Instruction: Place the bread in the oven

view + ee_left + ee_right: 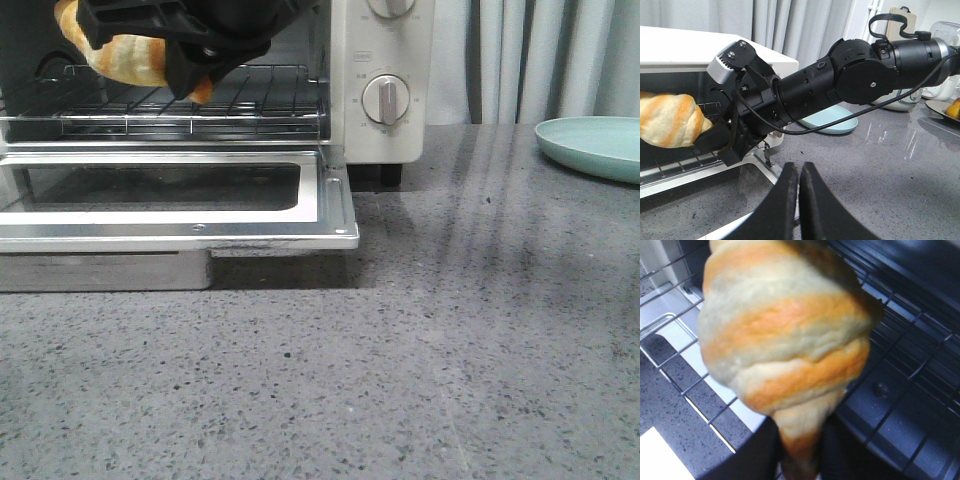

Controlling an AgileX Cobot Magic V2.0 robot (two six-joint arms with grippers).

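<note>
bread (125,55): golden-orange w/ pale cream stripes, glossy. held in the air inside the oven mouth, just above the wire rack, not resting on it. in right wrist view (785,350) it fills most of the frame, narrow end down betw the fingers.
right gripper (195,85): black, reaching into the oven cavity from the right, pinching the bread's narrow end. in left wrist view (715,142) the dark fingers wrap the end of the roll; arm stretches across behind it.
left gripper (799,172): fingers pressed together, tips touching or nearly so, nothing betw them. sits over the counter, apart from the oven door. not seen in front view.
oven (385,140): cream-white, at the left-back of the counter. dial w/ silver centre on its right panel, 2nd dial cut off at the top edge.
door (330,215): dropped open, lying flat toward the camera, glass window facing up.
wire rack (250,100): inside the cavity, level; bars run under the bread in right wrist view (920,370).
plate (595,145): pale teal, far right on the counter, well apart from the oven.
counter (420,350): grey speckled stone, glossy.
curtain (540,55): pale folds behind the plate.
</note>
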